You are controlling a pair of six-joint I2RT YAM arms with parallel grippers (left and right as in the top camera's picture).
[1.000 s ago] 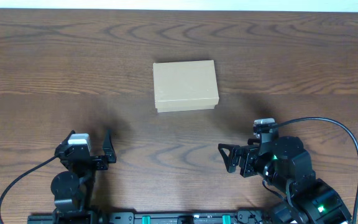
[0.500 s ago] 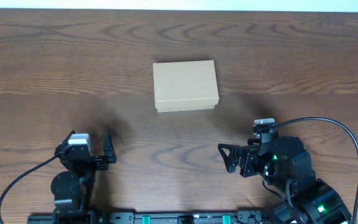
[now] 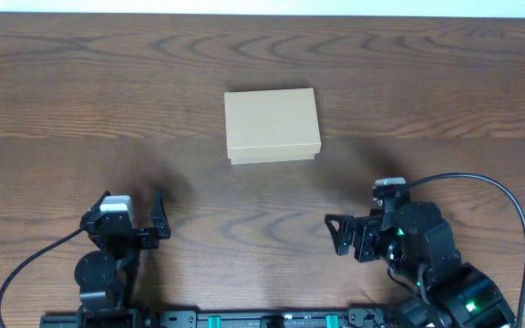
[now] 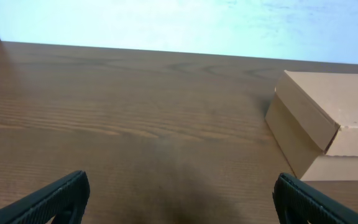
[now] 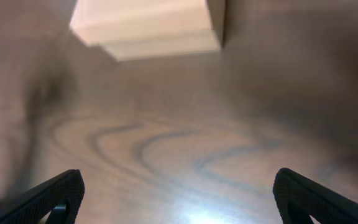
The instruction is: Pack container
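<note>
The container point(image 3: 272, 126) is a small tan cardboard box with its lid shut, lying on the wooden table a little behind the middle. It also shows at the right edge of the left wrist view point(image 4: 328, 121) and at the top of the blurred right wrist view point(image 5: 146, 26). My left gripper point(image 3: 135, 211) is open and empty near the front left, well short of the box. My right gripper point(image 3: 338, 235) is open and empty at the front right, pointing left. In the wrist views the open left fingertips point(image 4: 182, 198) and right fingertips point(image 5: 178, 198) frame bare wood.
The dark wooden table point(image 3: 80, 100) fills the view. Black cables point(image 3: 509, 205) loop from both wrists out along the arms' outer sides. A pale wall lies beyond the table's far edge point(image 4: 166, 25).
My right gripper has shifted slightly to the right and toward the front. The left arm and the box have not moved.
</note>
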